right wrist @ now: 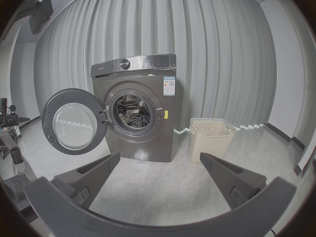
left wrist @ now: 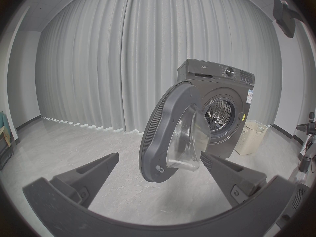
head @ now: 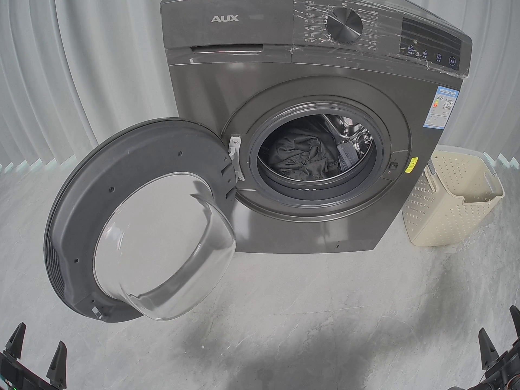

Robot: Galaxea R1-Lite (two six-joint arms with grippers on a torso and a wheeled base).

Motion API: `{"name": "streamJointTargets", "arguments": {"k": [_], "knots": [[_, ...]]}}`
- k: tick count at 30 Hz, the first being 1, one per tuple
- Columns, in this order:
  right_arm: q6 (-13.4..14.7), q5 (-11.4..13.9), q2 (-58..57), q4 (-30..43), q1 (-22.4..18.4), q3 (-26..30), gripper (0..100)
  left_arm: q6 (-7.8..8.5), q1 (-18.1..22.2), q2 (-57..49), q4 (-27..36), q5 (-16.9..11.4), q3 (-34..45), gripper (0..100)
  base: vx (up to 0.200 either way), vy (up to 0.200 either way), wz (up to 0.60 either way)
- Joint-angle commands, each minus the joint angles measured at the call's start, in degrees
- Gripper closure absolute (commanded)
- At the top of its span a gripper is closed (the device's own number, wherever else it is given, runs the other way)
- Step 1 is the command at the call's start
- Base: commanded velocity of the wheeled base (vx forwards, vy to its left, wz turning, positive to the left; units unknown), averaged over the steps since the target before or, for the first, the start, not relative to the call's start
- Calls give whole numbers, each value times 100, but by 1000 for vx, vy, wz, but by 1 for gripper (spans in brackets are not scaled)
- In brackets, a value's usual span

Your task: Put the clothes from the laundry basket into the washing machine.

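While dark clothes (head: 300,153) lie in the one washing machine (head: 227,82), one basket (head: 433,218) stands beside it. Left fingers (head: 57,359) and right fingers (head: 486,348) spread wide, holding nothing.

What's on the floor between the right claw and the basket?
Nothing: just bare grey floor between the right gripper and the laundry basket, seen in the right wrist view.

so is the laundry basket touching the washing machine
Apart: the right wrist view shows a strip of bare floor between the laundry basket and the washing machine.
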Motion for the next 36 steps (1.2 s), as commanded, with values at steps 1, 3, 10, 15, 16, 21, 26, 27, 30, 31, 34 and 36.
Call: {"name": "streamJointTargets", "arguments": {"k": [1, 3, 10, 15, 16, 21, 26, 27, 30, 31, 34, 36], "knots": [[-1, 4, -64, 2, -7, 92, 0, 11, 2, -66, 8, 1, 92, 0, 0, 0, 0], [-1, 4, -64, 2, -7, 92, 0, 38, 2, -66, 8, 10, 101, 0, 0, 0, 0], [7, 4, -73, 2, 2, 92, 0, 108, 19, -66, 16, 1, 101, 0, 0, 0, 0], [7, 4, -73, 2, 2, 101, 0, 38, 81, 84, -283, 1, -514, 0, 0, 0, 0], [7, 4, -73, 2, 2, 101, 0, 38, 98, 312, -274, -34, -962, 0, 0, 0, 0], [7, 4, -73, 2, 2, 101, 0, 152, 37, 1938, -300, -280, -1806, 0, 0, 0, 0], [7, 4, -73, 2, 2, 101, 0, 108, 19, 3423, -1170, -368, -1991, 0, 0, 0, 0], [7, 4, -73, 2, 2, 101, 0, 152, 37, 3661, -1372, -377, -1991, 0, 0, 0, 0], [7, 4, -73, 2, 2, 101, 0, 178, 72, 4337, -1996, -377, -2043, 0, 0, 0, 0], [7, 4, -73, 2, 2, 101, 0, 178, 81, 4557, -2172, -377, -2087, 0, 0, 0, 0], [7, 4, -73, 2, 2, 101, 0, 178, 90, 5164, -2515, -377, -2237, 0, 0, 0, 0], [7, 4, -73, 2, 2, 101, 0, 187, 90, 5339, -2603, -386, -2281, 0, 0, 0, 0]]}}
